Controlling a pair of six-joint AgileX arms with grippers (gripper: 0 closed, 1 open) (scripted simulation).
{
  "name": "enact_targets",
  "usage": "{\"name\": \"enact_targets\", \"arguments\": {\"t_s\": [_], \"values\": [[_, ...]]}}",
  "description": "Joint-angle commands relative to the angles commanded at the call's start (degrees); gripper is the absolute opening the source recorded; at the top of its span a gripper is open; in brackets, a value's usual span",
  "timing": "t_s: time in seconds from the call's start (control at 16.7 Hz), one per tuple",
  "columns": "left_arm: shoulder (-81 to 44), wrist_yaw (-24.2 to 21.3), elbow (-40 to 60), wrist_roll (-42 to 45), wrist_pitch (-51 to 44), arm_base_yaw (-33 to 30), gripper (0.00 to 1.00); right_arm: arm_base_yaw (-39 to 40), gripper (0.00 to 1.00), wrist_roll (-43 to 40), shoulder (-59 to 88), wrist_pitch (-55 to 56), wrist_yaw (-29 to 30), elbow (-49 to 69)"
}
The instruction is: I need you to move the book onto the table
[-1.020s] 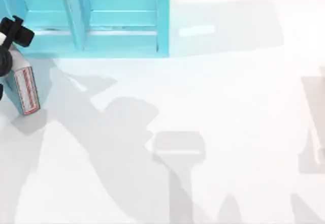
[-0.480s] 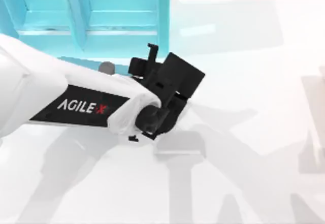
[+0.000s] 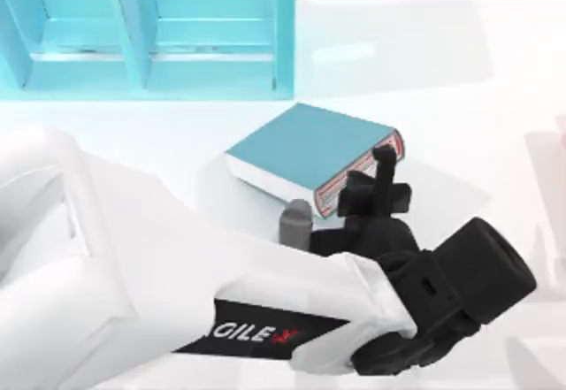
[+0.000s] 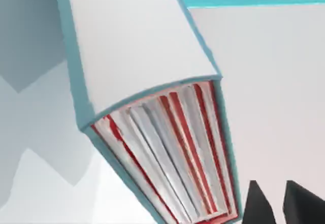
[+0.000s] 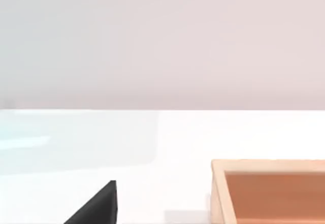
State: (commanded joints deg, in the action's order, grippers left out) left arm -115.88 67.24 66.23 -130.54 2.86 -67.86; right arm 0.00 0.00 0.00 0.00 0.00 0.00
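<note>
One book (image 3: 311, 151) is tilted over the counter (image 3: 460, 98), clear of the shelf (image 3: 150, 36); left hand (image 3: 376, 182) sits at its red-trimmed end, grip state unclear, likely releasing.

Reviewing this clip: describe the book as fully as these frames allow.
The book is a thick hardcover with a plain teal cover, white page edges and red trim at the spine end, where the left wrist view shows red and white stripes. It is tilted over the white table, cover up, turned at an angle, in front of the teal shelf unit. The left gripper is at its red-trimmed end; whether it is clamped on the book can't be told.
</note>
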Motion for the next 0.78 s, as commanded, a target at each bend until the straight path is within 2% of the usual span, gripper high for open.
{"name": "enact_targets", "arguments": {"t_s": [0.12, 0.78], "values": [[0.0, 1.9, 0.2, -1.7, 0.5, -1.6, 0.00, 0.0, 1.00, 0.0, 0.0, 0.0, 0.0, 0.0], [0.4, 2.5, 0.2, -3.3, -1.2, -2.4, 0.00, 0.0, 1.00, 0.0, 0.0, 0.0, 0.0, 0.0]]}}
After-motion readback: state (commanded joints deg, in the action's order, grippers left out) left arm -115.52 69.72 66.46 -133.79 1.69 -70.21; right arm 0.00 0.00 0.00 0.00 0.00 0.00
